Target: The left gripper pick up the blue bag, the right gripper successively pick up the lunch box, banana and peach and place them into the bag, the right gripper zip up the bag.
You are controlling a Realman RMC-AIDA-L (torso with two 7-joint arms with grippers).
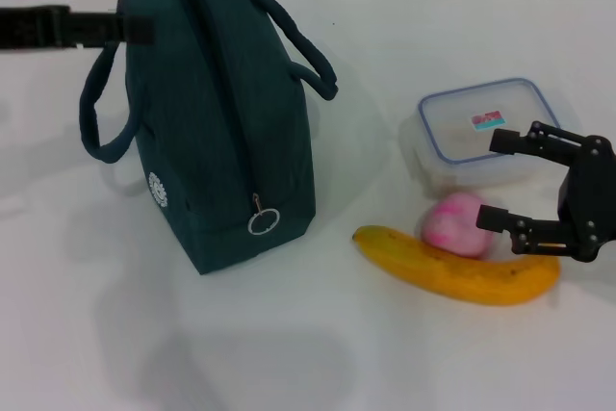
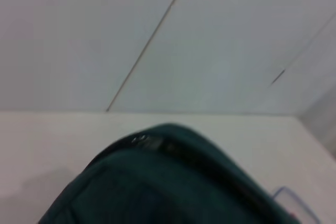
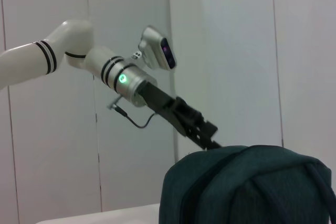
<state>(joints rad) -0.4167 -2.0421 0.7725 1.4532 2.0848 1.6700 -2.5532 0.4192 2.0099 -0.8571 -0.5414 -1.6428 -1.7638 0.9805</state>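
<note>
Left pincer is up at the top far corner of the blue bag, reaching in from the left; its fingers are wide apart, not gripping the fabric. From the right wrist view that pincer comes down at a slant onto the bag's top edge. Right pincer hovers well above the counter at the right, fingers spread wide, holding nothing, one finger over the lunch box, the other just past the peach.

Bag stands upright on the white counter, left of the food, zip closed with the ring pull hanging low on the near end. Two loop handles flop to either side. Looks like soft fabric, light while empty, so it will likely sag or tip if pulled from one corner; a handle or the top ridge seems the best hold.

Lunch box is well right of the bag, clear plastic with a blue-rimmed lid, rigid and smooth. Probably slippery, so take it across the short sides, squarely. Banana lies in front of the box, touching the peach. It's curved and bruises easily, so grip mid-length, gently. Peach is round and soft, likely to roll; close slowly around its middle.

Zip must open before anything goes in.
</note>
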